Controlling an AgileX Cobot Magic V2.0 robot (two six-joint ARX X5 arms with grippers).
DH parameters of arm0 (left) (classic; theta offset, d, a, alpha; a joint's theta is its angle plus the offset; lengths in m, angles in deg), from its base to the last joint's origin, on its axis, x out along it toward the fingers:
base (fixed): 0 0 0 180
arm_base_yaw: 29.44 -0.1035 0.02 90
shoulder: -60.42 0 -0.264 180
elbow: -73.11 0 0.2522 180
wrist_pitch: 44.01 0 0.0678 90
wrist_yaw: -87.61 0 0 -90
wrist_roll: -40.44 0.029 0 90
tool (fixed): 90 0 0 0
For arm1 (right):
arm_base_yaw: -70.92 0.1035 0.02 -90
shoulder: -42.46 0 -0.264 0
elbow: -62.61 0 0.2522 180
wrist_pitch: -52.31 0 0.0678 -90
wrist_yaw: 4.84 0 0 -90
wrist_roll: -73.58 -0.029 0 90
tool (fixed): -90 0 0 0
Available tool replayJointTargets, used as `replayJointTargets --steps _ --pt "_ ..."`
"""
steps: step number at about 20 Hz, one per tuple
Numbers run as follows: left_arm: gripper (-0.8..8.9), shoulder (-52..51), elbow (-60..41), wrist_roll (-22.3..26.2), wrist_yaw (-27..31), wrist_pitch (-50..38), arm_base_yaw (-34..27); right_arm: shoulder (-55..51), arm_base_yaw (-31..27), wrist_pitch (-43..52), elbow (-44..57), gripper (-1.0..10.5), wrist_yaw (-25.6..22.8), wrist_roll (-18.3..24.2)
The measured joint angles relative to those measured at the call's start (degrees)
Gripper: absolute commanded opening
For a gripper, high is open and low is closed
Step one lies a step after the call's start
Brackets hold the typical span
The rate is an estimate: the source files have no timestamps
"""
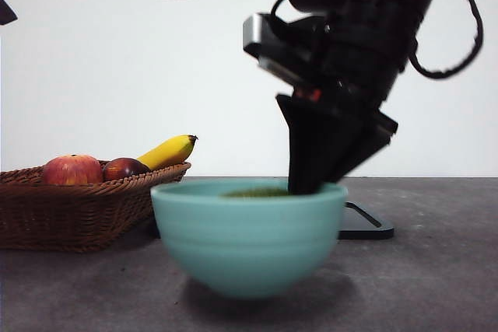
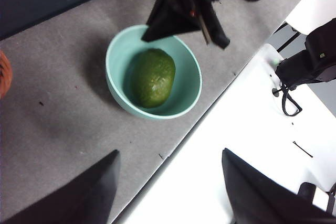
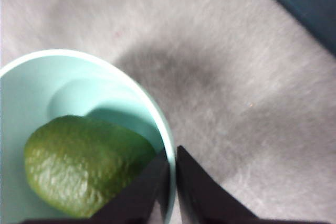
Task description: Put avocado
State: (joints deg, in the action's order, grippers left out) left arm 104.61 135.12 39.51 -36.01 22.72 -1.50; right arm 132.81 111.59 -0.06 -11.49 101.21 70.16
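Right wrist view: my right end effector [image 3: 172,182] has its two black jaws drawn nearly together, with only a thin slit between them. The jaws straddle the rim of the teal bowl [image 3: 157,114], one jaw inside the bowl and one outside. They hold the rim. The inner jaw lies just beside the avocado [image 3: 84,163]; I cannot tell whether it touches the fruit.

The avocado lies on its side in the bottom of the bowl. It is dark green with a finely pebbled skin.

Left wrist view: my left end effector [image 2: 170,182] hangs well above the scene with its jaws set wide apart and empty. This view looks down on the bowl, the avocado inside it and the right end effector at the bowl's far rim. The bowl is held just above the grey tabletop [image 2: 63,103], near its edge.

Front view: the right arm descends from above into the bowl, and only a green sliver of the avocado shows over the rim. To one side stands a wicker basket [image 1: 70,215] holding a red-yellow apple [image 1: 71,169], a dark red apple [image 1: 124,168] and a banana [image 1: 167,151]. A flat black plate [image 1: 366,223] lies behind the bowl.
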Motion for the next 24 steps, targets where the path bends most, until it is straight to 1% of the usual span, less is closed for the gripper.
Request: replayJointTargets --steps 4,7,10,14,18,21,24 --pt "3.11 0.0 0.0 0.0 0.0 0.0 0.0 0.0 -2.6 -3.0 -4.9 0.1 -0.2 -1.0" --pt "3.11 0.0 0.0 0.0 0.0 0.0 0.0 0.0 -6.0 -3.9 -9.2 0.1 -2.7 -1.2" --pt "3.11 0.0 0.0 0.0 0.0 0.0 0.0 1.7 -9.7 -4.7 -15.0 0.1 -2.7 -1.3" --pt "3.11 0.0 0.0 0.0 0.0 0.0 0.0 11.4 -14.4 -7.6 -25.6 0.1 -2.8 -0.9" --pt "3.11 0.0 0.0 0.0 0.0 0.0 0.0 21.4 -16.2 -7.4 -34.1 0.1 -2.8 -0.8" --pt "3.11 0.0 0.0 0.0 0.0 0.0 0.0 27.5 -16.6 -6.5 -36.4 0.1 -2.8 -0.8" --pt "3.11 0.0 0.0 0.0 0.0 0.0 0.0 29.3 -16.8 -5.4 -36.4 0.1 -2.8 -0.9"
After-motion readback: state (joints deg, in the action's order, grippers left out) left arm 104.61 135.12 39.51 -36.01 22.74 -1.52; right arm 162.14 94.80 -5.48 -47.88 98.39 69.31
